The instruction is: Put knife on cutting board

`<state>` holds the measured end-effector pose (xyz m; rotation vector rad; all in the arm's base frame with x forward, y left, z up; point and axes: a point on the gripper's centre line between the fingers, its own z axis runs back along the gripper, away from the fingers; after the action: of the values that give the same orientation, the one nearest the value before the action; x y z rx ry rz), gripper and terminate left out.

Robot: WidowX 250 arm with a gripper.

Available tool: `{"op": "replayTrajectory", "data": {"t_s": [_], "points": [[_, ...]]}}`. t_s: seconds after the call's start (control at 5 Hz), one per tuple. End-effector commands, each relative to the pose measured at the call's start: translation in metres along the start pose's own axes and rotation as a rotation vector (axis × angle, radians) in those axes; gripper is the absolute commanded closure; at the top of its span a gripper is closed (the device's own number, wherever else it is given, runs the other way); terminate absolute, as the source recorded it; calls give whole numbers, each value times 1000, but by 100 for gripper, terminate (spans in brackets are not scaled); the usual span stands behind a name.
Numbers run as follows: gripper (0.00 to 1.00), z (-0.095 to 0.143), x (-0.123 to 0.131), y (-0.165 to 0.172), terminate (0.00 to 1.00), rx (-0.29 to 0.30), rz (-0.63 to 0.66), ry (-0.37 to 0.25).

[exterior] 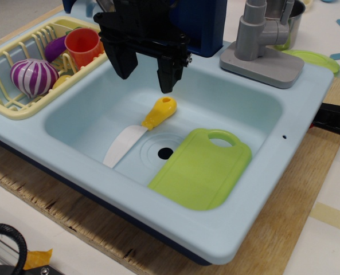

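Knife [140,129]: you'll find it flat on the floor of the light-blue toy sink [261,172], left of centre. Long axis runs diagonally; yellow handle points up-right toward the back wall, white blade points down-left toward the front-left corner. The blade's root lies just beside the drain [165,153].
Cutting board [202,168]: lime green, lying in the right part of the basin, handle hole at the far end. It looks tilted against the front wall. Your knife is near it but apart, not touching.
Gripper [144,66]: black, hanging above the knife's handle end, fingers spread apart and holding nothing. Clear air shows between fingertips and handle.
Dish rack [20,106]: pale yellow, left of the basin; holds an orange cup [82,46] and a purple-and-white striped toy [33,77].
Faucet [261,40]: grey, at the back right rim.
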<state>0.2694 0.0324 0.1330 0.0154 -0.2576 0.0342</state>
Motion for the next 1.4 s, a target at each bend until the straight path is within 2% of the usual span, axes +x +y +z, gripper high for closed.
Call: {"op": "replayTrajectory", "data": {"t_s": [0.0,0.4,1.2], "points": [[0,0,0,0,0,0,0,0],[0,-28,1,-5,0,10,27,55],[0,-58,5,1,0,-17,7,82]]}}
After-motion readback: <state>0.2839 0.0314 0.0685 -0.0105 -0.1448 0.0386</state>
